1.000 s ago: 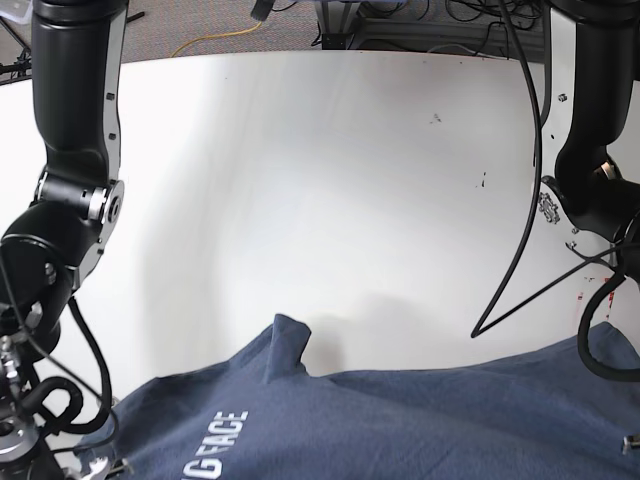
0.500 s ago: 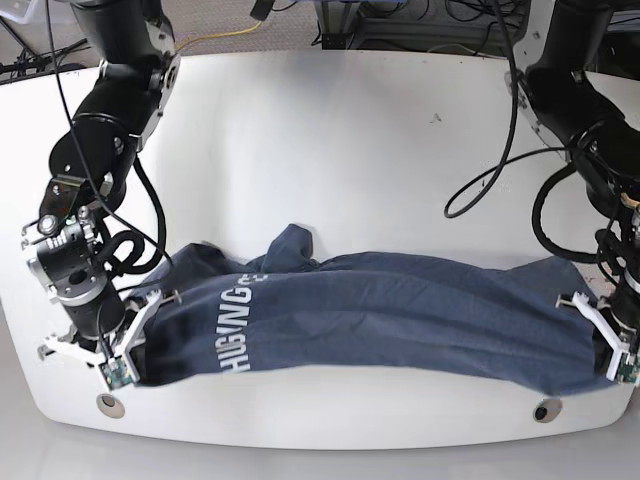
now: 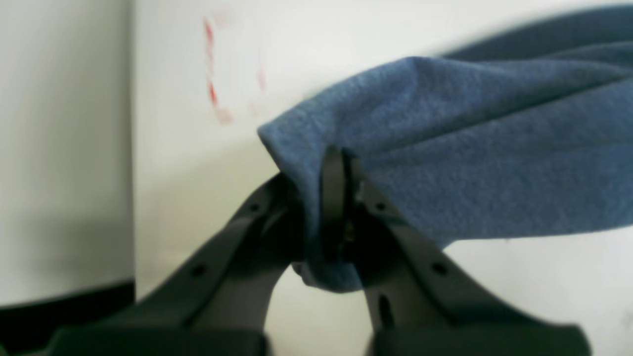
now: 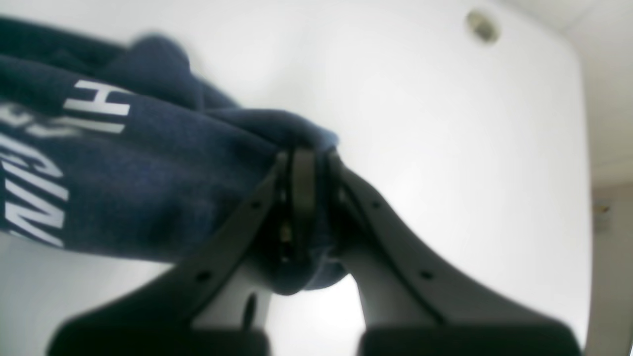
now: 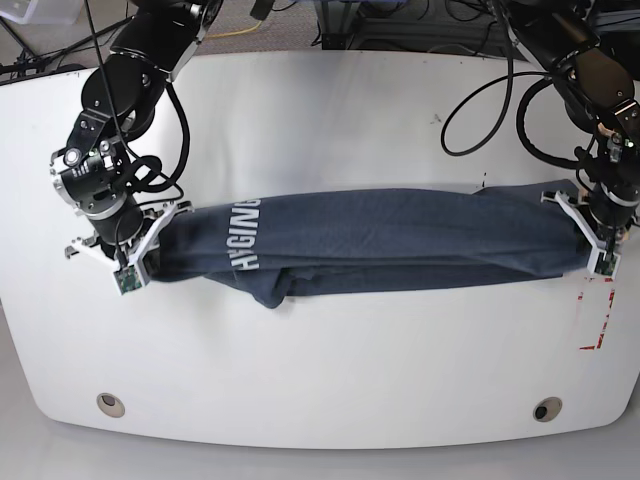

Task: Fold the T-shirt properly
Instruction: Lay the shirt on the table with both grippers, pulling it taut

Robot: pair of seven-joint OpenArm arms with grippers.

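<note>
The T-shirt (image 5: 380, 245) is a dark navy band stretched left to right across the middle of the white table (image 5: 320, 120), white lettering showing near its left end. A fold of cloth (image 5: 270, 290) droops from its lower left edge. My right gripper (image 5: 150, 258) is shut on the shirt's left end; the right wrist view shows the fingers (image 4: 304, 193) pinching bunched cloth (image 4: 148, 188) beside the letters. My left gripper (image 5: 592, 245) is shut on the right end, and the left wrist view shows its fingers (image 3: 336, 198) clamped on a blue fabric corner (image 3: 470, 163).
Red tape marks (image 5: 598, 315) lie on the table by the left gripper, also visible in the left wrist view (image 3: 212, 94). Two round holes (image 5: 111, 404) (image 5: 545, 409) sit near the front edge. Cables (image 5: 480, 110) trail over the back right.
Both arms have carried the shirt from the front edge toward the table's middle. It now hangs tauter and narrower between them.
</note>
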